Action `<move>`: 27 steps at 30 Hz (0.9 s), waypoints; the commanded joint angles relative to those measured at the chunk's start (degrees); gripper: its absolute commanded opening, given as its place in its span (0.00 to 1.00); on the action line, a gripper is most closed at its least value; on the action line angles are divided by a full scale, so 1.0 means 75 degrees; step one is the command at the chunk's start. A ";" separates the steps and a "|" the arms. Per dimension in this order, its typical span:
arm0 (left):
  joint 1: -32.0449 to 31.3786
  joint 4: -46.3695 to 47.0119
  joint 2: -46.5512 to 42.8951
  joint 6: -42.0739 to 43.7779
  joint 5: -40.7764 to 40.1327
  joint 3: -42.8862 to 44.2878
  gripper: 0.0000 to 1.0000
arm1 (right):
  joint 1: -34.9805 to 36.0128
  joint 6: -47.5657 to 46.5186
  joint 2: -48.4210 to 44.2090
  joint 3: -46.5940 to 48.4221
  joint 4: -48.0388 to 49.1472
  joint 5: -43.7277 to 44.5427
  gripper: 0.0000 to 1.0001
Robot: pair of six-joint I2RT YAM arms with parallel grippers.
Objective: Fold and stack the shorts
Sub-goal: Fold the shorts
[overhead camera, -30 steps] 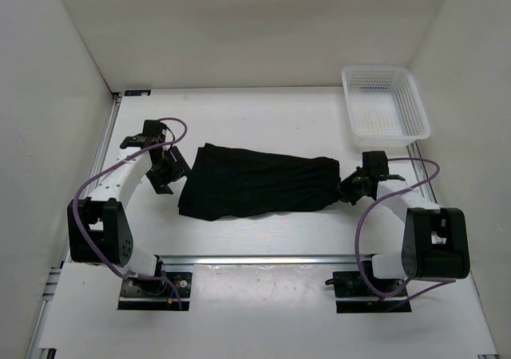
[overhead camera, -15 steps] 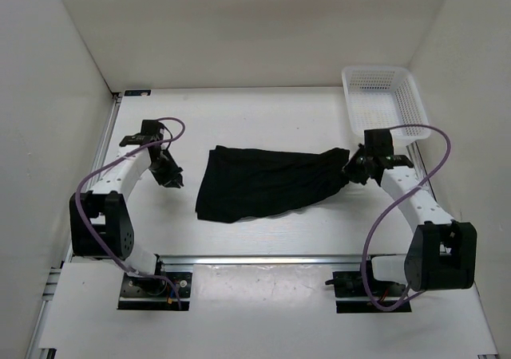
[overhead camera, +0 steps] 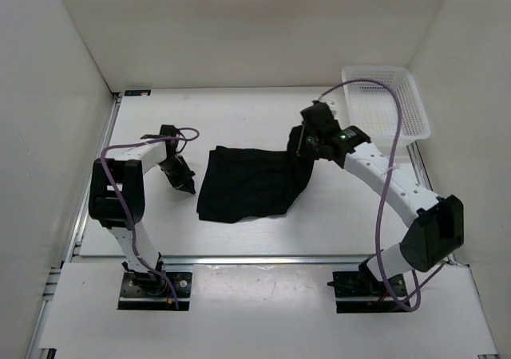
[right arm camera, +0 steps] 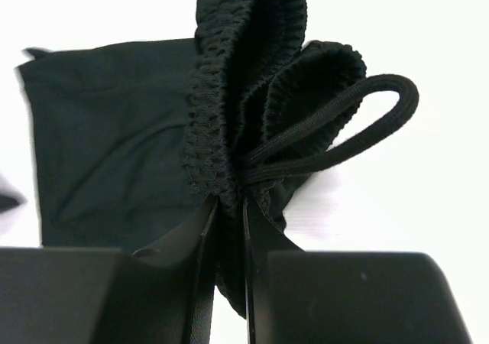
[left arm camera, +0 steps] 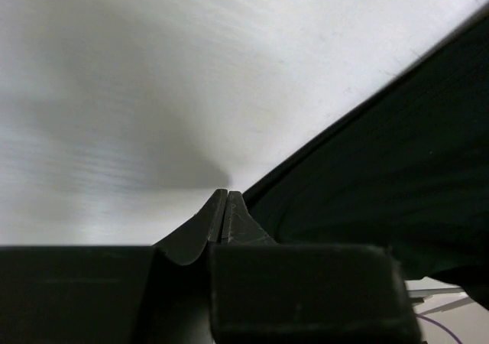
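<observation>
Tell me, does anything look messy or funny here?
A little. The shorts are scrunched up at the waistband, which is pinched in the right gripper, and a drawstring loop pokes out sideways. The rest lies fairly flat on the table.

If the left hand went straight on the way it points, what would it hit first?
Probably the bare table: the shut left hand points at it, with the shorts lying just beside that line. Depth is unclear.
</observation>
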 commanded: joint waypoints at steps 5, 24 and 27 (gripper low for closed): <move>-0.0166 0.0346 0.0159 -0.0120 0.0184 0.0296 0.10 | 0.2128 -0.0246 0.1511 0.2416 -0.0691 0.1523 0.00; 0.0662 0.0241 -0.0753 -0.0109 0.0348 -0.0044 0.43 | 0.3946 -0.0971 0.6026 0.7319 -0.0894 -0.0147 0.58; 0.1389 -0.0133 -0.1303 0.0172 0.0267 -0.0114 0.67 | 0.3946 -0.1043 0.4973 0.6046 0.0312 -0.0924 0.83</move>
